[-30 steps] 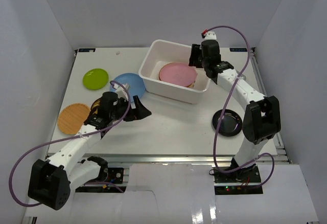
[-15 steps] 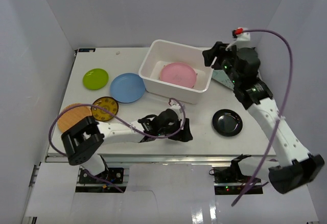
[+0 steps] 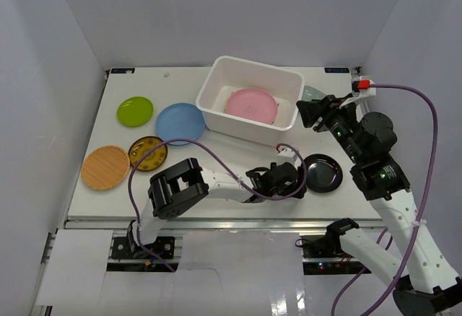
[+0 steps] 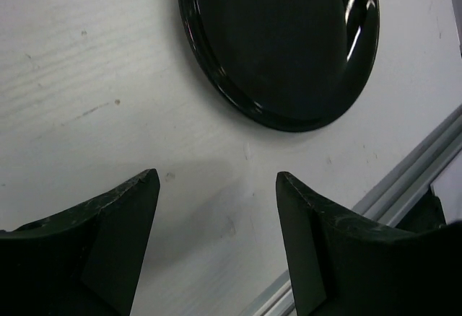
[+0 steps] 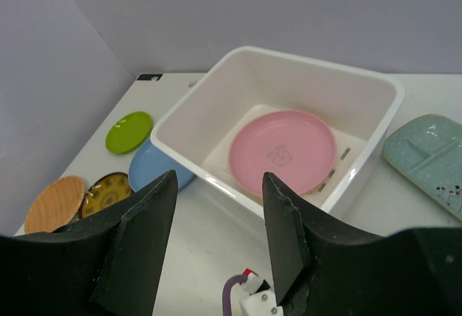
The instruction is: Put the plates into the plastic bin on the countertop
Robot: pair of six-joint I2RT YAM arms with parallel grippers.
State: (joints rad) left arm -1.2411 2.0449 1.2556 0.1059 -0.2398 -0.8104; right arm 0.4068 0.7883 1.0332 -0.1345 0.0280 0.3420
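Here my left tool point(image 4: 216, 186) gapes empty, glossy round black plate point(image 4: 281, 42) at twelve o'clock; my right tool point(image 5: 218, 186), also spread, faces the smooth bin point(image 5: 317, 89) holding a pink plate point(image 5: 283, 151).

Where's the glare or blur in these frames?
Left wrist: white glare streaks on the black plate near its right rim, fingers dark and soft. Right wrist: bin and pink plate sharp, evenly lit. Top: even light, faint shadows.
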